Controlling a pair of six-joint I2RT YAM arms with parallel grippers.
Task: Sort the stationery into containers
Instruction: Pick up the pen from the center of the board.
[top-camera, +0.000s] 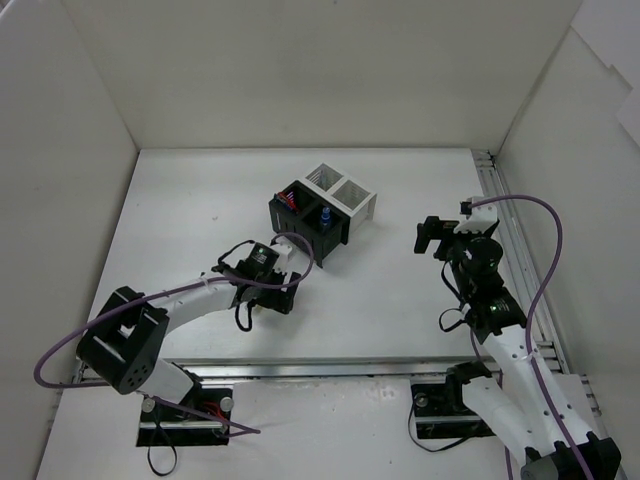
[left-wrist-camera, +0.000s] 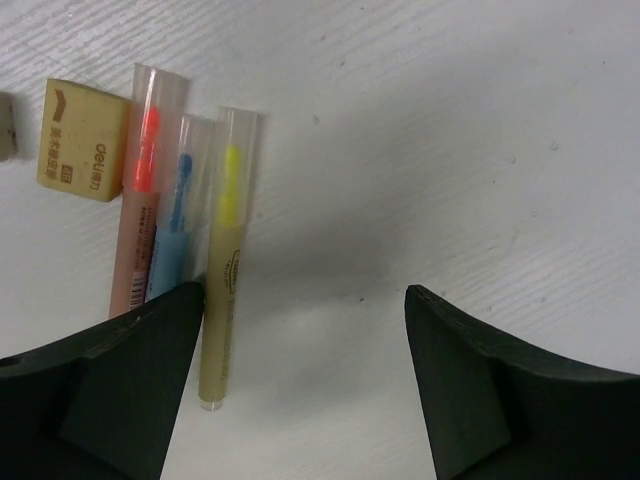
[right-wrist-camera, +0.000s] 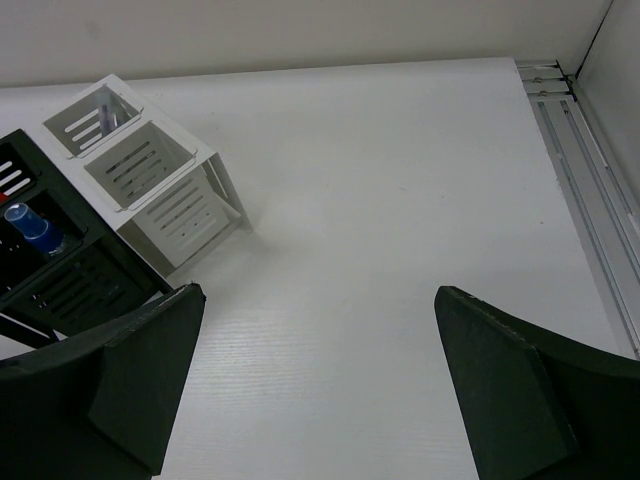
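In the left wrist view three capped markers lie side by side on the table: an orange-red one (left-wrist-camera: 140, 200), a blue one (left-wrist-camera: 176, 228) and a yellow one (left-wrist-camera: 226, 262). A beige eraser (left-wrist-camera: 86, 150) lies left of them; a second eraser (left-wrist-camera: 5, 126) shows at the left edge. My left gripper (left-wrist-camera: 305, 335) is open and empty just above the table, its left finger beside the yellow marker. The bin block (top-camera: 322, 206) stands behind it. My right gripper (right-wrist-camera: 315, 330) is open and empty, right of the bins. A blue-capped bottle (right-wrist-camera: 34, 232) stands in a black bin (right-wrist-camera: 60, 275).
The white bins (right-wrist-camera: 140, 162) hold a purple pen (right-wrist-camera: 105, 110) in the far one. Red pens (top-camera: 291, 199) stand in the far black bin. White walls enclose the table; a metal rail (right-wrist-camera: 580, 160) runs along the right edge.
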